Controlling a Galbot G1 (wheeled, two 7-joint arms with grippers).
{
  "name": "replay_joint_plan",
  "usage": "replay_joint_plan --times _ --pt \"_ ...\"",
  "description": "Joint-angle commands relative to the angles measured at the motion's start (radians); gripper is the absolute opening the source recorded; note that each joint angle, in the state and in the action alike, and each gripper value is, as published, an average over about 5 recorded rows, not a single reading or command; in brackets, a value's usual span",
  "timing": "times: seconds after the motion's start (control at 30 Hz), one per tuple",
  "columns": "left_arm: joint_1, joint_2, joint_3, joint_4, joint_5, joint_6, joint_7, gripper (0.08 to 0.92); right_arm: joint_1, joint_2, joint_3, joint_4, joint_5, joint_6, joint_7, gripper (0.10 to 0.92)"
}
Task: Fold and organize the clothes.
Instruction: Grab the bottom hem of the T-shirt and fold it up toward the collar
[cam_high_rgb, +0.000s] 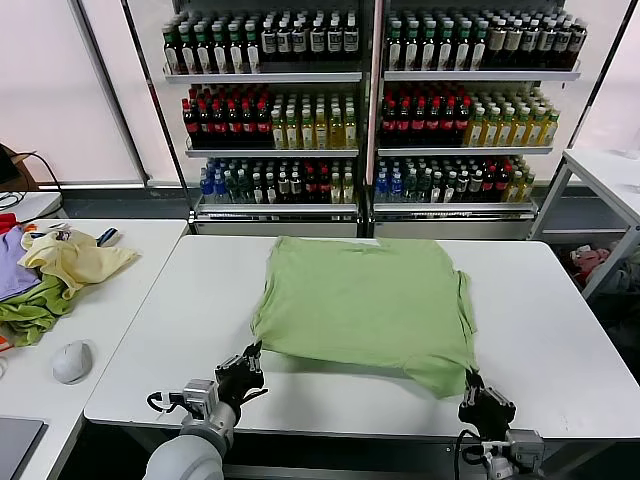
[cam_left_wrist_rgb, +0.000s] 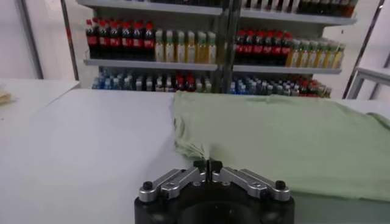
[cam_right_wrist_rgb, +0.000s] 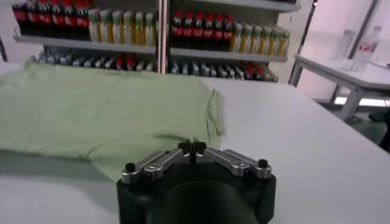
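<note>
The light sage-green cotton shirt (cam_high_rgb: 365, 305) lies spread mid-tabletop (cam_high_rgb: 560, 340). My left tool (cam_high_rgb: 240, 372) pinches shut on its near hem corner; my right tool (cam_high_rgb: 486, 402) is closed on the other corner, holding it up. Next I'd judge: lay the fold down, then let go.

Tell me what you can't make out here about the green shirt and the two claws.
- Shirt front: in every view only plain cloth faces up, hiding any print or buttons.
- Left gripper: fingertips pressed together at the hem; pinched cloth isn't clearly visible.
- Right gripper: same; its own body hides the near corner.
- Bottle labels: too small in the head view.
</note>
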Motion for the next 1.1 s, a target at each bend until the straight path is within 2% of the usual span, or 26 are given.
replay_joint_plan --times 0.03,0.47,0.8,1.1 --pt "-0.079 0.009 0.004 0.012 -0.014 -0.026 0.013 0.099 0.191 -0.06 0.009 -0.075 0.045 0.022 -0.006 0.119" --pt "-0.304 0.015 0.081 0.241 -0.016 -0.022 0.018 0.099 0.479 -0.129 -0.11 -0.352 0.063 -0.002 -0.01 0.119" --pt "-0.445 0.001 0.162 0.405 0.035 -0.021 0.031 0.099 0.601 -0.113 -0.185 -0.483 0.013 -0.009 -0.025 0.119" --pt "-0.517 -0.017 0.22 0.523 0.092 -0.006 0.035 0.099 0.648 -0.072 -0.236 -0.56 -0.046 -0.018 -0.029 0.12"
